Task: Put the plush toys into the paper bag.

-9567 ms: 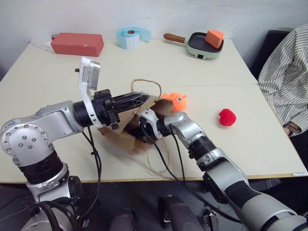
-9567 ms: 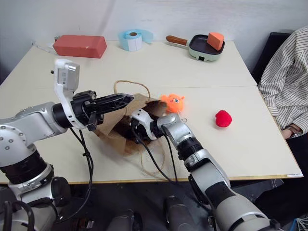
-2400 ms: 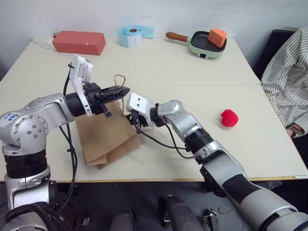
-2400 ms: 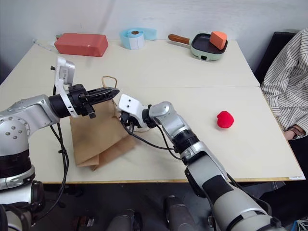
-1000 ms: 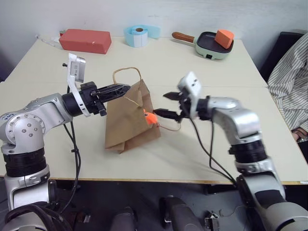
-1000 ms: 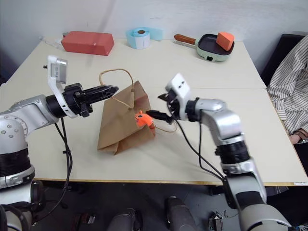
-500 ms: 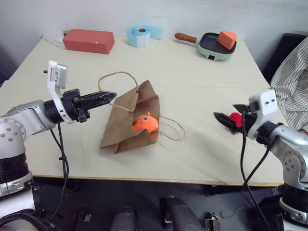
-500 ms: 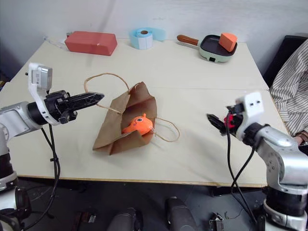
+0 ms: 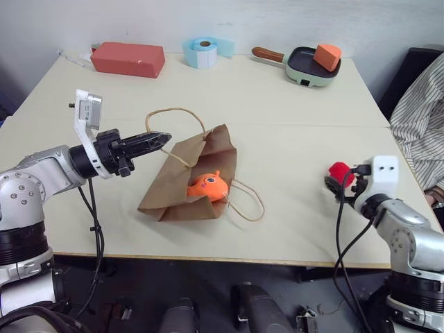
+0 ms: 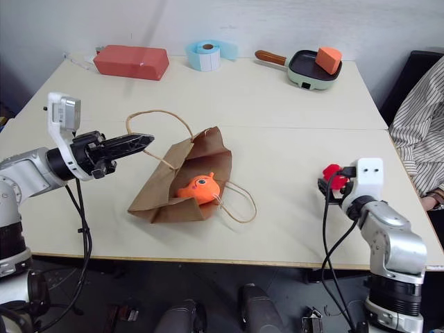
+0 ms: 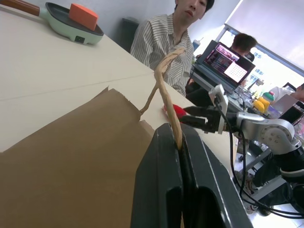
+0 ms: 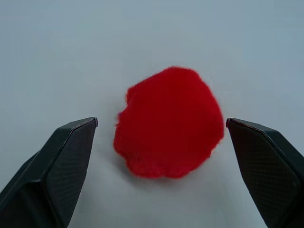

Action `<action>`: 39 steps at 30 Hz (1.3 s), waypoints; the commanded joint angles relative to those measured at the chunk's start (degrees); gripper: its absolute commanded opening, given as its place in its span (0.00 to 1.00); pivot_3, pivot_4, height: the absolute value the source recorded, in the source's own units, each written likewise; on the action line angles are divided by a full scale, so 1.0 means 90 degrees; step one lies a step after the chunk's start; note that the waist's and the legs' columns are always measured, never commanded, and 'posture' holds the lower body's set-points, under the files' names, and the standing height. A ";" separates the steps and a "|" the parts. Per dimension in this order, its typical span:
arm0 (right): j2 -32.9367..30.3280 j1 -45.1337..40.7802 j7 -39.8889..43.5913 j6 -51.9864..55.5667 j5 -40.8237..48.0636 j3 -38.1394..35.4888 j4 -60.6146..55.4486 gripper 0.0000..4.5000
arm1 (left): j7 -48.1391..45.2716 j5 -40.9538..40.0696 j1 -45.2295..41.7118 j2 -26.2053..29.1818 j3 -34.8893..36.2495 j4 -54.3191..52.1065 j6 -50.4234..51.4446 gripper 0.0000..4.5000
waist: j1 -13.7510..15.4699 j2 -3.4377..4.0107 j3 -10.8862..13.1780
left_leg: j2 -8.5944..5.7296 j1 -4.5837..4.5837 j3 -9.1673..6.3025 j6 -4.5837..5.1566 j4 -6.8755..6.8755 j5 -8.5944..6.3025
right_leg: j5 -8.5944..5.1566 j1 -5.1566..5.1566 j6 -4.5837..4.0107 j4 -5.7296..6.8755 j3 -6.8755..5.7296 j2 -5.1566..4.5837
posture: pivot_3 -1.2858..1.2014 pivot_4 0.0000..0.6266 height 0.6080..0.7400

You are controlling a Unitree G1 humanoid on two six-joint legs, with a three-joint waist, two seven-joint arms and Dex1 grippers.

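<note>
Cream-coloured and wide, the tabletop (image 9: 291,229) carries a flattened brown kraft paper bag (image 9: 191,182) toward its front edge, left of the middle. A bright orange plush animal with dark eyes (image 9: 207,186) sits in the bag's mouth, half out on the paper. In the left eye view, the left claw (image 9: 164,138) is closed on one twisted-paper cord handle (image 9: 177,111), which loops above the bag's back edge. Near the right edge lies a rounded red plush toy (image 9: 339,171), with the right claw (image 9: 332,182) just in front of it. Along the far edge stand a red rectangular box (image 9: 128,58), a light blue roll of tape (image 9: 201,52) and a green pan holding an orange wedge block (image 9: 313,63). A person in a striped shirt (image 9: 420,118) sits past the right edge.

From the left wrist, both black fingers (image 11: 156,185) press together on the cord, brown paper spreading beyond them.

From the right wrist, the fingers (image 12: 61,166) stand wide apart on either side of the red toy, not touching it.
</note>
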 commanded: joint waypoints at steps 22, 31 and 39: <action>-0.0127 -0.1804 0.1229 -0.0115 0.1273 0.1836 -0.1018 0.01 | 0.0271 -0.0162 -0.0005 -0.0033 0.0240 -0.0273 -0.0190 0.00 | 0.0015 0.0002 0.0001 | 0.0004 -0.0001 -0.0010 -0.0001 0.0001 0.0001 | 0.0000 -0.0001 0.0000 0.0007 -0.0008 0.0002 | 0.52 0.24 1.00; -0.0400 -0.0842 0.0271 0.0244 0.1201 0.0321 -0.1442 0.29 | 0.0318 -0.0216 0.0148 -0.0043 0.0352 -0.0367 -0.0194 0.00 | 0.0176 -0.0001 0.0000 | 0.0001 -0.0034 -0.0035 0.0017 0.0001 -0.0009 | 0.0000 -0.0002 0.0000 -0.0023 -0.0010 -0.0003 | 0.52 0.24 1.00; -0.0324 0.0165 -0.0581 0.0187 0.0694 -0.0317 -0.1343 0.91 | 0.0281 -0.0158 0.0071 -0.0088 0.0232 -0.0305 -0.0269 0.00 | 0.0100 0.0000 0.0000 | 0.0001 -0.0026 -0.0027 0.0010 0.0003 -0.0005 | 0.0000 -0.0001 0.0001 -0.0005 0.0001 0.0003 | 0.52 0.24 1.00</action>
